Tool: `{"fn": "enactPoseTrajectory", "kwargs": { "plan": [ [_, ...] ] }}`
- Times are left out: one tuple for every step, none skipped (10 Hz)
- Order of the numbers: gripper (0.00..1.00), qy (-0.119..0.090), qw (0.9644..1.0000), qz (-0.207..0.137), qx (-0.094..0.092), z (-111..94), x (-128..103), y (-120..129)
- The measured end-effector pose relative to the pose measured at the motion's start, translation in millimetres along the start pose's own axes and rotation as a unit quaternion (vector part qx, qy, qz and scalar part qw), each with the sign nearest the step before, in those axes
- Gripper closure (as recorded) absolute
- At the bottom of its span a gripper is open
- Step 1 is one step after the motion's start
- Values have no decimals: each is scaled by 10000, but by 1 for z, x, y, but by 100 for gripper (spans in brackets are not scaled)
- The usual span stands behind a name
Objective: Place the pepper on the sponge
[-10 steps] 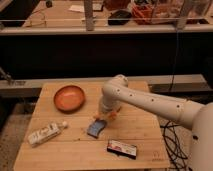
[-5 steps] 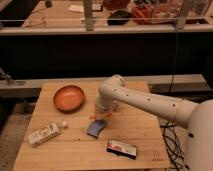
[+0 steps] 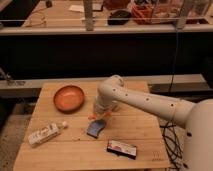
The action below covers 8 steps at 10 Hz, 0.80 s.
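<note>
The blue sponge lies on the wooden table, a little left of its middle. My gripper reaches down from the white arm and hangs just above the sponge's far edge. It is shut on the slim orange pepper, which shows at its tip, close over the sponge. Whether the pepper touches the sponge cannot be told.
A round orange-brown bowl stands at the back left of the table. A white bottle lies near the left front edge. A flat black-and-red box lies at the front, right of the sponge. Cables lie on the floor beyond the right edge.
The gripper has moved slightly left with the pepper, still above the sponge's far edge. Nothing else on the table has shifted.
</note>
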Motion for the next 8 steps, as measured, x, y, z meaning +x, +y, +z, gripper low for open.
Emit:
{"fn": "enactPoseTrajectory", "kwargs": {
  "plan": [
    [99, -8, 10000, -32, -10, 1, -1, 0],
    [99, -27, 10000, -66, -21, 2, -3, 0],
    [99, -39, 9999, -95, -31, 3, -4, 0],
    [99, -46, 9999, -130, -45, 4, -4, 1],
    [94, -63, 9998, -162, -52, 5, -5, 1],
    [91, -71, 9998, -186, -60, 5, -6, 2],
    [91, -86, 9997, -216, -74, 6, -7, 3],
    [91, -101, 9996, -249, -82, 6, -8, 4]
  ]
}}
